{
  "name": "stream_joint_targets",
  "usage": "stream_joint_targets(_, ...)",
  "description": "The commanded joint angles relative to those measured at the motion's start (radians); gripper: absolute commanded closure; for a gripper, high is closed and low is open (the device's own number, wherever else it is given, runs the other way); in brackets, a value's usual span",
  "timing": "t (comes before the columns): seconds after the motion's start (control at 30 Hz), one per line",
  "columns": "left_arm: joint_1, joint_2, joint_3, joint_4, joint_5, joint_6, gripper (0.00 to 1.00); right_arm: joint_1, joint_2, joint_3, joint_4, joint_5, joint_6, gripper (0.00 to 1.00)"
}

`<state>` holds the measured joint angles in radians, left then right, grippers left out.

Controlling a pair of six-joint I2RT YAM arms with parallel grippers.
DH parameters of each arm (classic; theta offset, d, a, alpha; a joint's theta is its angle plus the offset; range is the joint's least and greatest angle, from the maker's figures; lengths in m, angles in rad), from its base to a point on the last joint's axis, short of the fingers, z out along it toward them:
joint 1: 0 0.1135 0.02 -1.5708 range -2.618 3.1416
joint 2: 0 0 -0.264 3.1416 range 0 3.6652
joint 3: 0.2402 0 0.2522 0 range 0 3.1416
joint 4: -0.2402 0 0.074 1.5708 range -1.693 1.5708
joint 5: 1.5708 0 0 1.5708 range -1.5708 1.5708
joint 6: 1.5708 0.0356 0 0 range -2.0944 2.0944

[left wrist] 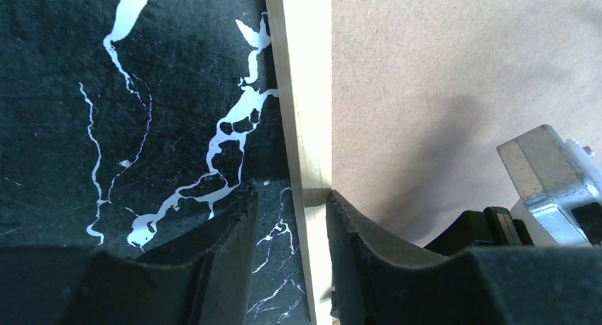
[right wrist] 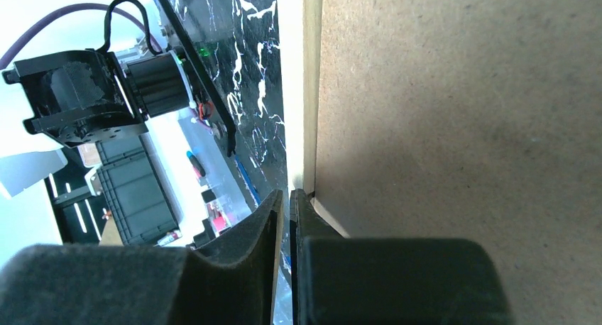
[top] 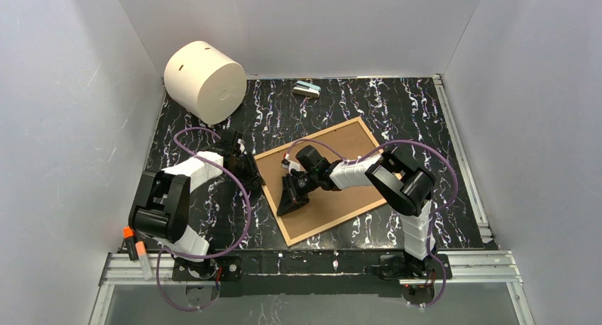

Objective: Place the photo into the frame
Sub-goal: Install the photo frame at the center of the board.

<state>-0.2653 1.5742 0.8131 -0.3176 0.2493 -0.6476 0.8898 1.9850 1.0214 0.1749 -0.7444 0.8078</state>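
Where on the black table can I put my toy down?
Free: the bare strip of table between the frame and the right rail, and the back right corner past the small teal-and-white object. Crowded: the frame's left edge, where the left tool and right tool sit, and back left by the white cylinder.

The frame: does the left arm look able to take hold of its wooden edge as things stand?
Probably yes. The left gripper has one finger on each side of the wooden edge of the frame, with nothing else between them. The right gripper sits further along that edge, clear of the left one.
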Motion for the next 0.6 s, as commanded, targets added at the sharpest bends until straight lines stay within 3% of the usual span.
stream_joint_targets(0.0, -0.006, 0.076, -0.085, -0.035, -0.142, 0.037, 0.62, 0.002, 0.029, 0.011, -0.036, 0.015, -0.039, 0.82)
stream_joint_targets(0.27, -0.005, 0.079, -0.097, -0.039, -0.16, 0.034, 0.63, 0.001, 0.049, 0.013, -0.136, 0.099, -0.098, 0.82)
stream_joint_targets(0.57, -0.005, 0.103, -0.088, -0.034, -0.144, 0.047, 0.64, 0.001, 0.084, -0.028, -0.218, 0.178, -0.165, 0.65)
